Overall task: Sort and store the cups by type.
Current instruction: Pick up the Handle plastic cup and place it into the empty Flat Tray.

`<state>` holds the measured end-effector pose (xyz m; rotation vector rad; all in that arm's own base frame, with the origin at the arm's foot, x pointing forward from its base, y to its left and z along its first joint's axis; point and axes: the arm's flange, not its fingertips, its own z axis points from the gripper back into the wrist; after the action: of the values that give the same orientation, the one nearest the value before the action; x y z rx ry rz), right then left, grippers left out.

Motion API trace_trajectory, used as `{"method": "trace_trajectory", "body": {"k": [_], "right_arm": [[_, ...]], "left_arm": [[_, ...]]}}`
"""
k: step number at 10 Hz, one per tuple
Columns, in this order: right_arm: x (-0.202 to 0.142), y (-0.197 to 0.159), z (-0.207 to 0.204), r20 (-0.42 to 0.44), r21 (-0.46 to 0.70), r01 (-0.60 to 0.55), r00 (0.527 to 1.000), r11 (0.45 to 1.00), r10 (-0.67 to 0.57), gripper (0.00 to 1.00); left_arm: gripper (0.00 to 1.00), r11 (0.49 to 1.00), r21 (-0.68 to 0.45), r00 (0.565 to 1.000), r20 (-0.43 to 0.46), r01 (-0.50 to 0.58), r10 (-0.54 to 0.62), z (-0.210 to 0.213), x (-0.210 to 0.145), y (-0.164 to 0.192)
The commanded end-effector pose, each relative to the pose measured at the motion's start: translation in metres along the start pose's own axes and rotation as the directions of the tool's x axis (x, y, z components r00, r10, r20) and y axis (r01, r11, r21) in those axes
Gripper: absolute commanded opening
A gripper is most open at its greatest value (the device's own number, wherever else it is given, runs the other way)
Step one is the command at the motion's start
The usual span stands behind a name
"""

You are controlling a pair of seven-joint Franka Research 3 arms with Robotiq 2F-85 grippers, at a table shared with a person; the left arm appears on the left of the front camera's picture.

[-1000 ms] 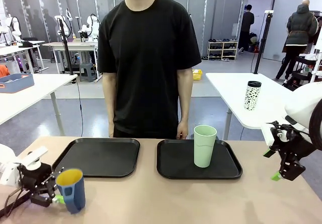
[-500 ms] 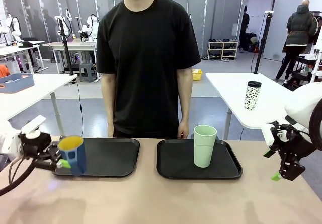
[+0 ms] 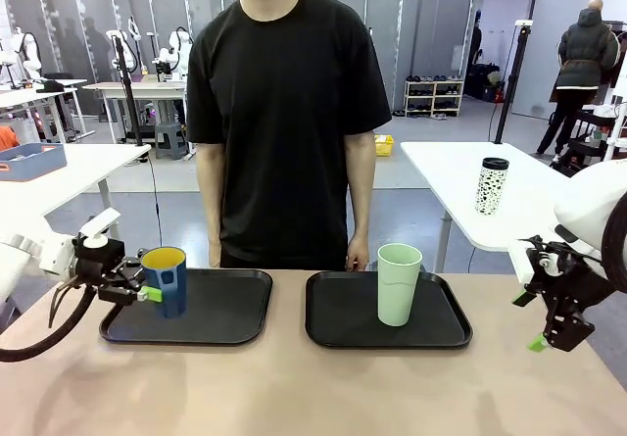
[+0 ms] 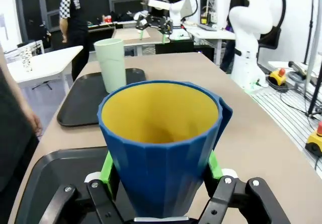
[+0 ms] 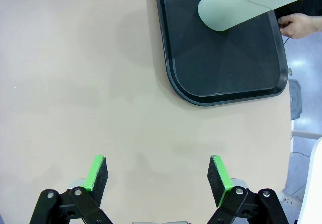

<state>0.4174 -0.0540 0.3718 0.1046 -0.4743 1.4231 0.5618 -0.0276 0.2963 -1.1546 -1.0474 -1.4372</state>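
Blue mug has been carried up from near table edge & is now held over left tray, pinched by left gripper. Mint tumbler is stood on right tray. Right gripper is spread, idle. Set-down judged next.

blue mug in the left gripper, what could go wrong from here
The left gripper holds the blue mug over the left tray, apparently above its surface. Opening now could drop or tip it. The pads grip its tapered lower body, so it might slip. Lowering too near the tray's left rim could seat it unevenly.
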Motion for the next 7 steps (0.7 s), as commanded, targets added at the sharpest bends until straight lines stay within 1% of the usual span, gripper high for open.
{"method": "trace_trajectory", "body": {"k": [1,3,4,5,7], "right_arm": [[0.000,-0.003,-0.002,-0.006,-0.006,-0.002,1.000,1.000,0.002,1.00],[0.000,-0.003,-0.002,-0.006,-0.006,-0.002,1.000,1.000,0.002,1.00],[0.000,-0.003,-0.002,-0.006,-0.006,-0.002,1.000,1.000,0.002,1.00],[0.000,-0.003,-0.002,-0.006,-0.006,-0.002,1.000,1.000,0.002,1.00],[0.000,-0.003,-0.002,-0.006,-0.006,-0.002,1.000,1.000,0.002,1.00]], "left_arm": [[0.00,0.998,0.040,0.999,0.026,-0.039,0.038,0.001,-0.006,0.021],[0.00,0.997,0.060,0.999,0.012,-0.042,0.041,-0.002,-0.018,0.036],[0.00,0.997,0.071,1.000,0.000,-0.025,0.025,-0.005,-0.023,0.040],[0.00,0.996,0.089,1.000,0.007,0.015,-0.016,-0.007,-0.026,0.045],[0.00,0.987,0.149,0.998,0.022,0.060,-0.064,-0.008,-0.037,0.057]]}}
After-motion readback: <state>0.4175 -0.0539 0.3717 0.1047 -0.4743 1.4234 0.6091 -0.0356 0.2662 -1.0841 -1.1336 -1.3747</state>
